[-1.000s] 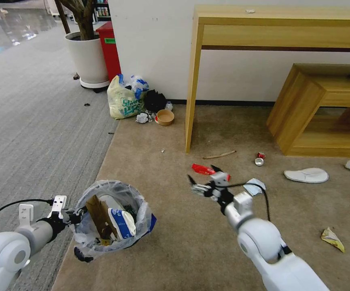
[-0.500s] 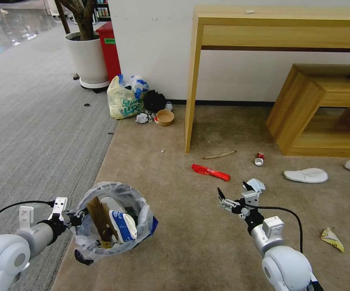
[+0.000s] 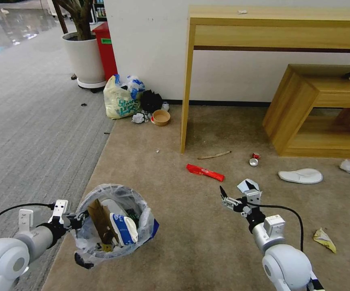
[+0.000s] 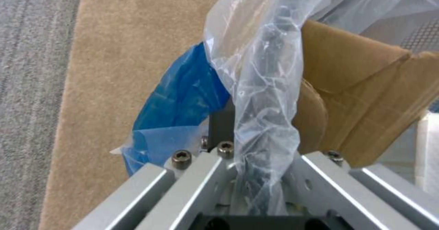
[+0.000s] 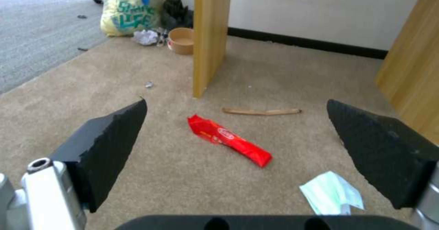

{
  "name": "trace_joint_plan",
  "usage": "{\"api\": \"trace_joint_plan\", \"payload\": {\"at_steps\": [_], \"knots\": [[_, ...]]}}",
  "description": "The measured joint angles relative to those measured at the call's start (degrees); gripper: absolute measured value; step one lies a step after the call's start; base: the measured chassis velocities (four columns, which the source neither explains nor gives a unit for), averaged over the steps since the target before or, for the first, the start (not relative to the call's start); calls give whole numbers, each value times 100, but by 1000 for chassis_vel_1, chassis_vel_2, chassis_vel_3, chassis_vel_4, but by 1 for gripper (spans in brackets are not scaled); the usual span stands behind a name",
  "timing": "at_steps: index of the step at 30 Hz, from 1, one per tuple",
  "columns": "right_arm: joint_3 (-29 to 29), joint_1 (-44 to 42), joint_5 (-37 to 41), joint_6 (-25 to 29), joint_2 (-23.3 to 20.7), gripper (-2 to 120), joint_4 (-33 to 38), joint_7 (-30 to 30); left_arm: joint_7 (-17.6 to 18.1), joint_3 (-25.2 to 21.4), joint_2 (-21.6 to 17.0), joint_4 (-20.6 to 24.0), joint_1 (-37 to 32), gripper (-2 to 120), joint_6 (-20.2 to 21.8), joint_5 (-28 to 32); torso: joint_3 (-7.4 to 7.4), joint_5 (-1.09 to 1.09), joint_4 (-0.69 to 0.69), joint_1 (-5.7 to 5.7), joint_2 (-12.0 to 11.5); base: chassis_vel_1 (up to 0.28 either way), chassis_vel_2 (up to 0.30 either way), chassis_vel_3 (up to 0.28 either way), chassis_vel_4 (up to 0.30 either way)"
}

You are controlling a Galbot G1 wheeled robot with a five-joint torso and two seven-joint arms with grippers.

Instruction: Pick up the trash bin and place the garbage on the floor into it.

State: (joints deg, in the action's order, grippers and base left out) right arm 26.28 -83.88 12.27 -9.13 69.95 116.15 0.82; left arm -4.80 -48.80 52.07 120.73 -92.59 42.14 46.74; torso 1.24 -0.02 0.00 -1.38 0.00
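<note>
Near left, the left gripper (image 3: 77,220) stays clamped on the rim of the trash bin (image 3: 116,254), jaws pinching the clear liner beside the blue patch; the bin hangs above the edge of the floor (image 3: 191,242), holding brown cardboard (image 3: 101,220) and a blue-white packet (image 3: 125,228). Near right, the right gripper (image 3: 235,194) hovers with jaws spread wide, now farther right and a little lower than before. The whole scene has slid slightly leftward, so the camera moved. Just beyond its jaws lie a pale mask (image 5: 333,193) and the red wrapper (image 3: 204,172). Farther right rest a crushed can (image 3: 254,159) and a white slipper (image 3: 300,176).
</note>
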Motion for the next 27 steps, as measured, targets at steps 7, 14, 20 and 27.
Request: {"api": "trace_joint_plan", "payload": {"at_steps": [7, 14, 20, 27], "knots": [[-2, -8, 41, -12, 6, 100, 1, 17, -18, -1, 25, 2, -1, 0, 0, -14, 0, -2, 0, 0, 0, -86, -78, 79, 90], [-31, -34, 46, -13, 60, 100, 6, 52, -64, 2, 48, 3, -10, 0, 0, -57, 0, 0, 0, 0, 0, -131, -134, 130, 133], [-68, -39, 46, -19, 108, 100, 9, 64, -98, -4, 70, 3, -37, 0, 0, -86, 0, 0, 0, -1, 0, -129, -135, 124, 133], [-82, -19, 73, -22, 137, 100, -4, 95, -114, -9, 79, 3, -40, 0, 0, -95, 0, 1, 0, -1, 0, -140, -127, 143, 140]]}}
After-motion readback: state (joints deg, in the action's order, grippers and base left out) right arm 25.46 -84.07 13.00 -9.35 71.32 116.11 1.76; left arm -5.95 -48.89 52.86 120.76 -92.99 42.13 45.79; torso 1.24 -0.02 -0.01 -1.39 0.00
